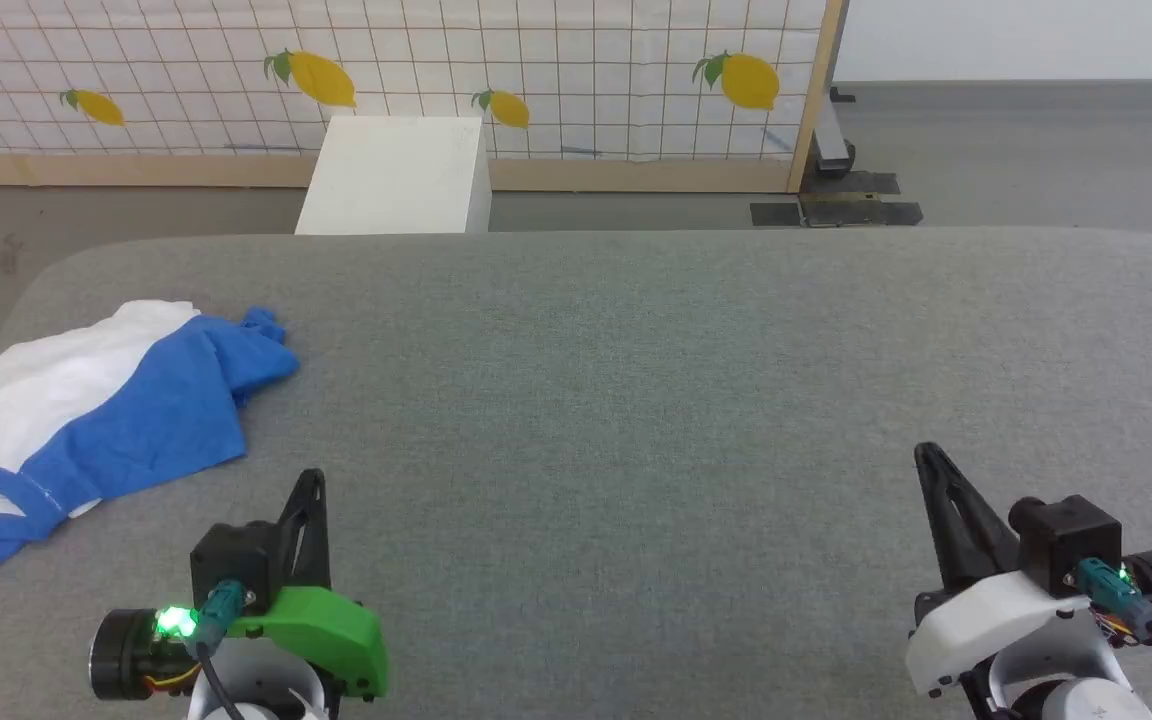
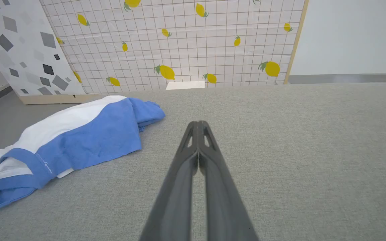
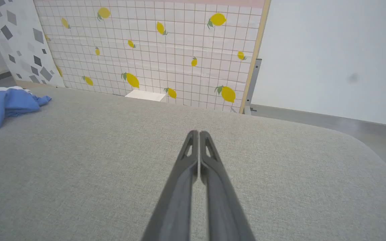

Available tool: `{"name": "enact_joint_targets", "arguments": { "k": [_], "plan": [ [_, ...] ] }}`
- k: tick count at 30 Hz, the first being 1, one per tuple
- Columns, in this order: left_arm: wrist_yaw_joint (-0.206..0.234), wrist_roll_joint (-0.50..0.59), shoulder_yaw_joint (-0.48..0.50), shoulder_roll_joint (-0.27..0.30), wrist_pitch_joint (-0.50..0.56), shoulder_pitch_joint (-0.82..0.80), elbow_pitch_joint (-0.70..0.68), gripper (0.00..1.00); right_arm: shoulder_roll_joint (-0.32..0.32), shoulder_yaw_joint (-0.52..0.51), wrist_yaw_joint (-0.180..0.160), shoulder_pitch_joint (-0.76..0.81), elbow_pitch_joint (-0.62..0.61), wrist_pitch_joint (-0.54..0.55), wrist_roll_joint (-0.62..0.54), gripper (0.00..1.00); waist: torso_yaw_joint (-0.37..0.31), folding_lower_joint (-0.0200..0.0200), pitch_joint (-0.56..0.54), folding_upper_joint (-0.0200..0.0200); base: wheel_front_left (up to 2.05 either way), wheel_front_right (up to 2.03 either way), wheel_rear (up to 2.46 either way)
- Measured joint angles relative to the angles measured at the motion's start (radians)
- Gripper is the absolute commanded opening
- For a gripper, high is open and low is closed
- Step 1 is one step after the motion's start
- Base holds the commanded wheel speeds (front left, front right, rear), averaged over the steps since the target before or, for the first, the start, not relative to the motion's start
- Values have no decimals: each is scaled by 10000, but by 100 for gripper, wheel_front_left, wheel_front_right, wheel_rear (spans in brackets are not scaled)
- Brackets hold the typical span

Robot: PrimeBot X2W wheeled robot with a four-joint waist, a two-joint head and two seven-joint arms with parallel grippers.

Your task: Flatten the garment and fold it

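Observation:
The garment (image 1: 106, 410) is a white and royal-blue T-shirt lying crumpled at the left edge of the grey padded table (image 1: 616, 380); part of it runs past the head view's left border. It also lies at the left of the left wrist view as the garment (image 2: 69, 140) and far left in the right wrist view as the garment (image 3: 5, 105). My left gripper (image 1: 311, 480) hovers near the front edge, just right of the shirt, shut and empty, fingers pressed together (image 2: 198, 125). Far to the right, my right gripper (image 1: 926, 452) is shut and empty too (image 3: 198, 134).
A white box (image 1: 396, 175) stands on the floor behind the table's far edge, before a lemon-patterned tiled screen (image 1: 576, 70). A dark metal base plate (image 1: 836, 205) lies on the floor at the back right. The table's corners are rounded.

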Motion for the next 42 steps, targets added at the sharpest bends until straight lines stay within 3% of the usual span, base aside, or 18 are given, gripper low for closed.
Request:
{"name": "enact_joint_targets", "arguments": {
  "k": [1,25,42],
  "plan": [
    [0,-4,-6,2,0,5,0,100,0,-2,0,3,0,0,0,100,0,0,0,0,0,0,0],
    [8,-265,-48,2,-355,38,-71,100,-2,-495,0,13,198,-343,52,100,93,0,6,0,0,0,0],
    [90,-573,8,2,-669,199,-155,100,-2,-679,0,38,236,-677,52,100,756,0,-19,0,0,0,0]
  ]
}}
